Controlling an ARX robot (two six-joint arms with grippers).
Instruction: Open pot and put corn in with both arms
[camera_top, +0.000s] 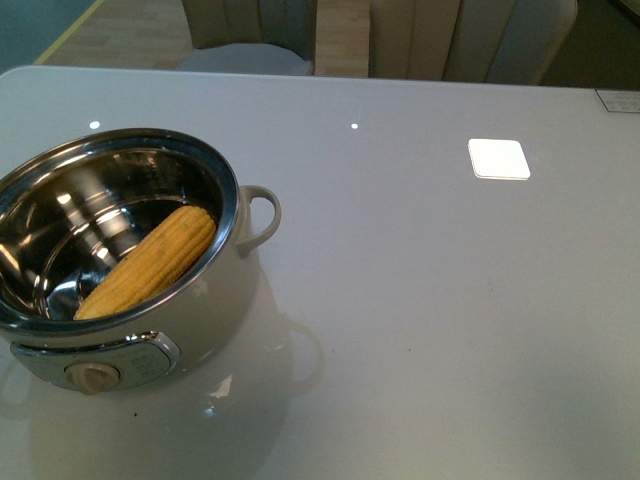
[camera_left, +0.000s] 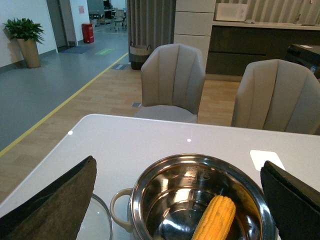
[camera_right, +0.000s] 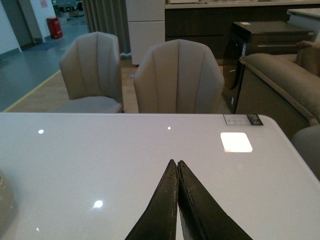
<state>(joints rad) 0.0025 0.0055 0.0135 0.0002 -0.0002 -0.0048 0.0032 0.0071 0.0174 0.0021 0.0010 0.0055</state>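
A large round cream-white electric pot (camera_top: 120, 250) with a shiny steel interior, chrome rim, loop side handle and beige front dial stands uncovered on a glossy pale grey table (camera_top: 430, 300). One yellow husked corn cob (camera_top: 148, 262), rows of kernels showing, lies slanted inside the pot against the steel wall, its ends well within the rim.

In the left wrist view, the left gripper (camera_left: 180, 200) hangs above the pot with its two dark padded fingers (camera_left: 55, 200) spread wide apart and holding nothing. The pot mouth and the corn sit between and beyond the fingertips. Just beside the near finger, the curved edge of a glass lid (camera_left: 95, 220) rests on the table next to the pot's handle.

In the right wrist view, the right gripper (camera_right: 178, 170) has its fingers pressed together, tips touching, empty. Beyond those tips lies bare table and a small white square tile (camera_right: 236, 142); the pot's cream wall barely shows at the picture's edge, well apart from the fingers.

Judging by this, the lid is off and the corn is in, so the task looks essentially finished. The next move likely calls only for drawing both arms clear without knocking the pot or lid.
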